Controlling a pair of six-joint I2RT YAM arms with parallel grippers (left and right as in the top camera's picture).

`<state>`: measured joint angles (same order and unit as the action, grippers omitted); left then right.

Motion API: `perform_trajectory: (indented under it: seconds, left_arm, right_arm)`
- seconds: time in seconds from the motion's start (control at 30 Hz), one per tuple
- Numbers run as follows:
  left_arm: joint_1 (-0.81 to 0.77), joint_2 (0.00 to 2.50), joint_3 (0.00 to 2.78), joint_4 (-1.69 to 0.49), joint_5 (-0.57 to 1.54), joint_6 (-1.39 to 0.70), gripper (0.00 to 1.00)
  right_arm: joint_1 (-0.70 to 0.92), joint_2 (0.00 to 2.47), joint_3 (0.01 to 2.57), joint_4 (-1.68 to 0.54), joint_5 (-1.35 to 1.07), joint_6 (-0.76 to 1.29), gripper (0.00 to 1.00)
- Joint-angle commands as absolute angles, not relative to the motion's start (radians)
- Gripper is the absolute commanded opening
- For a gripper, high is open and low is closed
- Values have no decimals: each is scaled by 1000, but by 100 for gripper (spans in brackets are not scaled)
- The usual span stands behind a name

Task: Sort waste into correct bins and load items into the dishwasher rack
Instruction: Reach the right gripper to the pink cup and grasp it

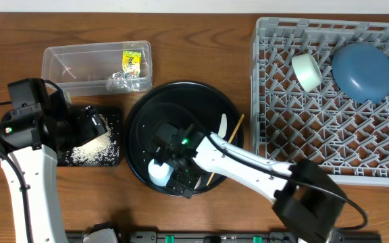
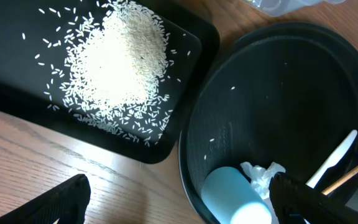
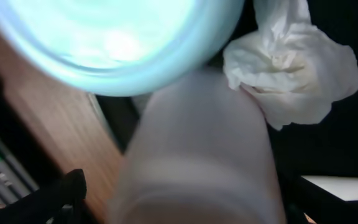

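Observation:
My right gripper (image 1: 174,169) (image 3: 179,205) is low in the round black tray (image 1: 181,101), its fingers spread around a blurred pink cup (image 3: 197,143), with a gap on one side. A pale blue cup (image 1: 159,173) (image 2: 235,196) (image 3: 117,37) lies beside it, next to a crumpled white scrap (image 2: 260,174) (image 3: 297,74). A white spoon (image 1: 223,126) (image 2: 337,155) and a chopstick (image 1: 234,133) (image 2: 353,177) lie at the tray's right. My left gripper (image 1: 94,125) (image 2: 179,205) is open and empty by the shallow black tray (image 1: 80,162), which holds rice (image 1: 93,145) (image 2: 120,59).
The clear tub (image 1: 66,61) at the back left holds a yellow-green wrapper (image 1: 132,62) and scraps (image 1: 120,82). The grey rack (image 1: 329,135) on the right holds a dark blue bowl (image 1: 362,71) and a mint-green bowl (image 1: 307,71).

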<state>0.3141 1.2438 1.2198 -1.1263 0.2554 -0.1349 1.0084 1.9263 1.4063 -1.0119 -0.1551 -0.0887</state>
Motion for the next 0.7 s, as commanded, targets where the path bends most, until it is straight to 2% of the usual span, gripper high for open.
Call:
perform_trajectory:
  seconds: [0.0, 0.23, 0.5, 0.67]
  left_arm:
    - [319, 1248, 1228, -1133, 253, -144, 93]
    - [319, 1248, 1228, -1133, 253, -144, 93]
    - [319, 1248, 1228, -1133, 253, -144, 93]
    - [319, 1248, 1228, -1133, 253, -144, 93]
  right_arm:
    - [1012, 1933, 1404, -1008, -100, -75, 89]
    - [994, 1933, 1404, -1002, -75, -39, 75]
    - [982, 1933, 1404, -957, -75, -30, 79]
    - [982, 1933, 1404, -945, -75, -30, 78]
